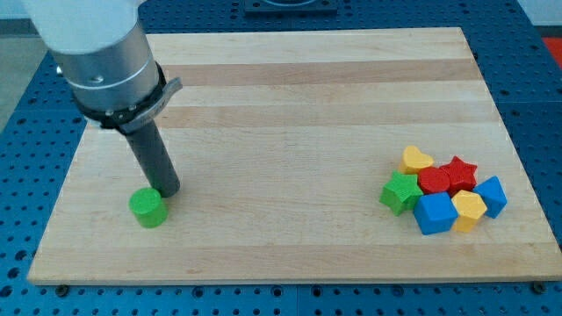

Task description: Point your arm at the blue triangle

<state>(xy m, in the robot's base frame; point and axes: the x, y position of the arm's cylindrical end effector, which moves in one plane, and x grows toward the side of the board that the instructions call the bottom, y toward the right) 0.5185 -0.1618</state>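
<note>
Standing at the lower left of the frame, a dark rod slants down from a grey cylindrical arm housing that fills the upper left corner. My tip rests on the pale wooden surface, just beside the upper right edge of a green cylinder; whether the two touch cannot be told. The arm carries no fingers, so nothing is open, closed or gripped. Well apart from the tip, at the lower right of the frame, a tight cluster of blocks sits together. A yellow heart-like block is at the cluster's top left, with a red star to its right and a second red block between them, its shape unclear. A green star marks the cluster's left edge. Below sit a blue cube, a yellow block of uncertain shape, and, at the far right, another blue block, which may be the blue triangle though its shape is hard to make out. A blue perforated base surrounds the surface.
</note>
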